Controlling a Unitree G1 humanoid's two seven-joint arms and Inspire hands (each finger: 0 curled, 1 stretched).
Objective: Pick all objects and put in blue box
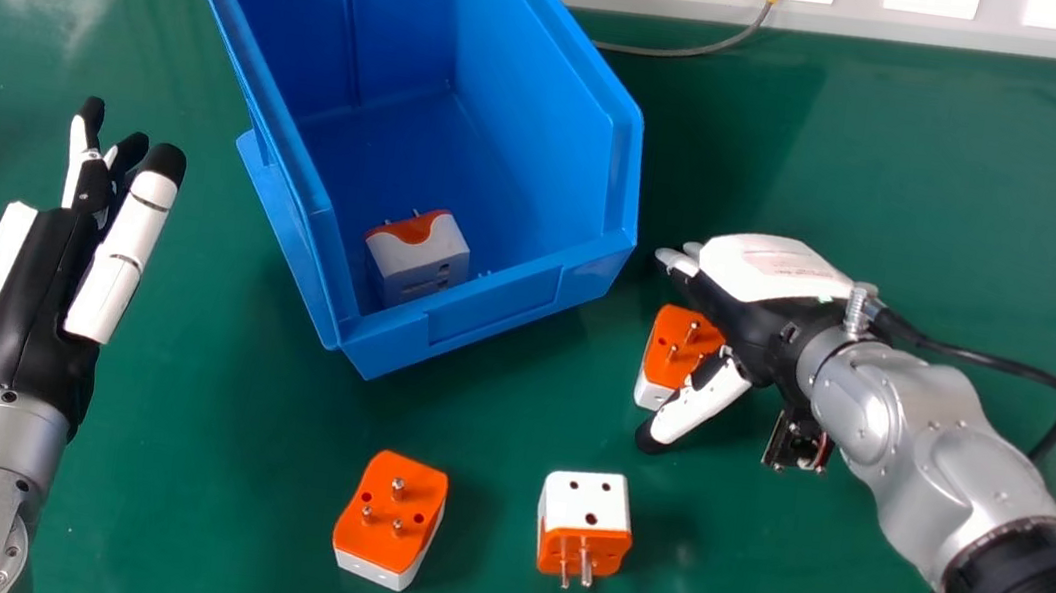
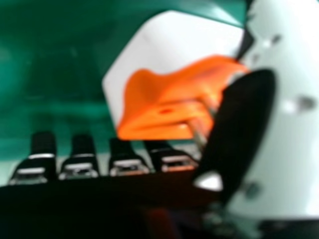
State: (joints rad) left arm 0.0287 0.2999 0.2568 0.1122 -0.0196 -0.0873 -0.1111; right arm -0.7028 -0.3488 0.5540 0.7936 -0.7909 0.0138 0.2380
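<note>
"How is the right hand point(image 1: 773, 266) standing?"
"It's spreading wide at four o'clock from the blue box point(image 1: 498, 308), an orange-and-white adapter point(image 1: 666, 344) lying between thumb point(image 1: 704, 402) and fingers point(image 1: 676, 261)."
"Which way is that adapter pointing?"
"Its pins point(image 1: 692, 332) are facing up off the worktop point(image 1: 208, 519), its long axis running from one to seven o'clock in the head view."
"And the left hand point(image 1: 29, 296)?"
"Hanging at the box's eight o'clock."

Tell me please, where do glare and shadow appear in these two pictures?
Head view: pale glare on the green table, left of the blue box, with soft shadow to the box's right; right hand view: bright streak near the adapter.
</note>
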